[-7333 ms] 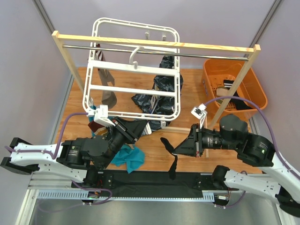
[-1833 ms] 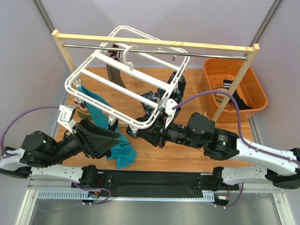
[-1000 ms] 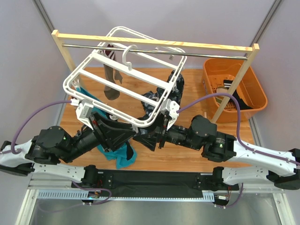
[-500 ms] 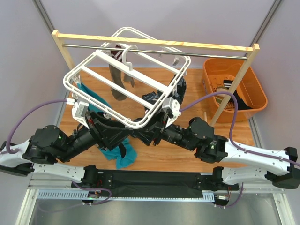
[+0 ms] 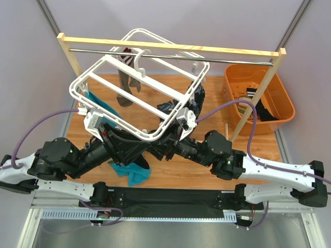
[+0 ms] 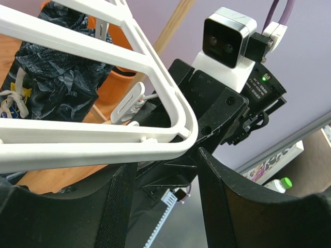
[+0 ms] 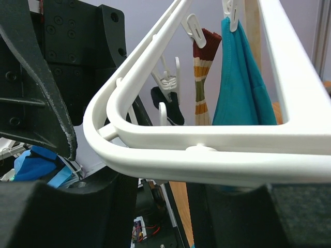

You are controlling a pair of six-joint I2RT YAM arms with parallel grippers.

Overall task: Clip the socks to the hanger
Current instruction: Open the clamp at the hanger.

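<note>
**Near field.** A loose teal sock (image 5: 132,173) lay crumpled on the wooden table (image 5: 212,101), partly hidden by the left arm. Just beyond it, the left gripper (image 6: 164,173) and the right gripper (image 7: 163,183) met from opposite sides beneath the near rounded corner of the hanger (image 6: 93,144). In each wrist view the two fingers stood apart with a clear gap, and the white rim ran crosswise over the fingertips. Neither pair clamped anything. Whether the rim rested on the pads could not be told. A free clip (image 6: 126,103) dangled just inside that corner.

**Middle field.** The hanger was tilted and skewed, its hook (image 5: 140,56) over the metal rail (image 5: 217,60) of the wooden rack (image 5: 207,49). On the frame's left side a hung teal sock (image 7: 243,82) was pinned by a clip. A striped sock (image 7: 204,77), beige banded with red, hung just beside it. A small dark piece hung at the next clip; what it was could not be told. Farther back, a grey-brown sock (image 5: 125,85) hung below the crossbars. A dark patterned cloth (image 5: 192,98) showed below the hanger's right side.

**Far field.** An orange basket (image 5: 283,103) stood at the right of the table, well apart from the hanger.
</note>
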